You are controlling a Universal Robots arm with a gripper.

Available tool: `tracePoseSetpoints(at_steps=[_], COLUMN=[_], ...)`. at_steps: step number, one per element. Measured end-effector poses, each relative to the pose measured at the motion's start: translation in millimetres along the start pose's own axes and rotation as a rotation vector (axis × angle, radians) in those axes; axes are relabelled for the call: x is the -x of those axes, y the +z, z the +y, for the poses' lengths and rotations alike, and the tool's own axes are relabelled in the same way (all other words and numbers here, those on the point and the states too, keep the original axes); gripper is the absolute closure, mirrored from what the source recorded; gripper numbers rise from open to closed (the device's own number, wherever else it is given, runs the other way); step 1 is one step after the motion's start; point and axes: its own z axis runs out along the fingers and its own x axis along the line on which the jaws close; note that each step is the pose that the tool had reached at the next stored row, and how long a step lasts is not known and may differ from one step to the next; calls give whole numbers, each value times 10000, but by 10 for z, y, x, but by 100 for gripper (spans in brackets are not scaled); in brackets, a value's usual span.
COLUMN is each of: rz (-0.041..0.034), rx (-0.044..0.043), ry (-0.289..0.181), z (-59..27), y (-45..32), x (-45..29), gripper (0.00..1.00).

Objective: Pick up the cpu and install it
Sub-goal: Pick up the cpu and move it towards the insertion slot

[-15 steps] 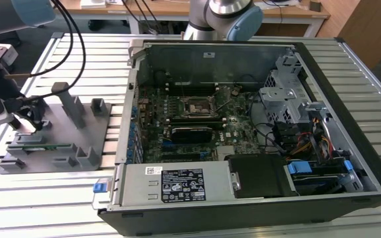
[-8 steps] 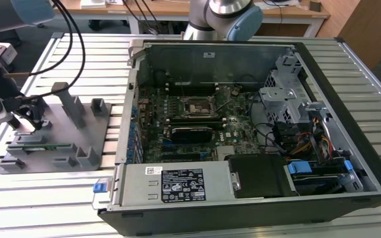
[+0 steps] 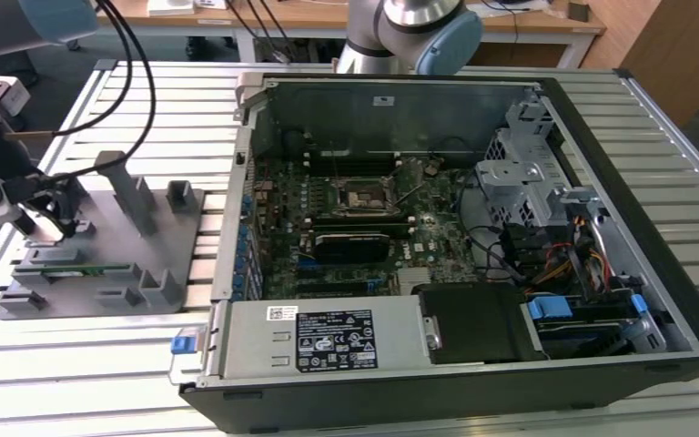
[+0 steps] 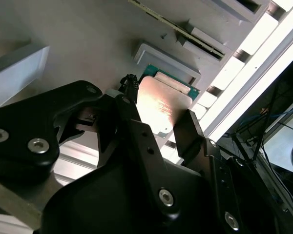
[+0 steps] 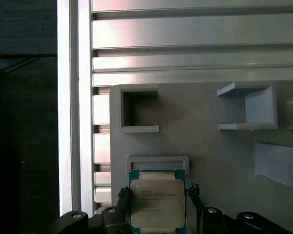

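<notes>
1. Open computer case [image 3: 447,109] lies on the slatted counter [image 3: 70,364], motherboard [image 3: 362,259] exposed inside.
2. Grey fixture plate [image 3: 113,244] sits beside the case, near the counter edge at the exterior view's left.
3. Green memory stick [image 3: 83,269] lies on the plate.

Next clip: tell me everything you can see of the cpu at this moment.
The cpu is a flat square chip: a shiny silver-grey metal lid with faint print, on a thin green board that shows as a rim. It is held flat just above the grey fixture plate, one edge over a low raised grey stop. The gripper grips it on two opposite sides. In the second wrist view the lid glares with reflected light.
</notes>
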Motion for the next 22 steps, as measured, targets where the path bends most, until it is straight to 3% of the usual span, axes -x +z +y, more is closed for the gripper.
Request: tracePoseSetpoints(at_steps=[22], rz=[-5], rx=[0], ry=[0], z=[5], y=[-121], x=[-6], gripper=[46])
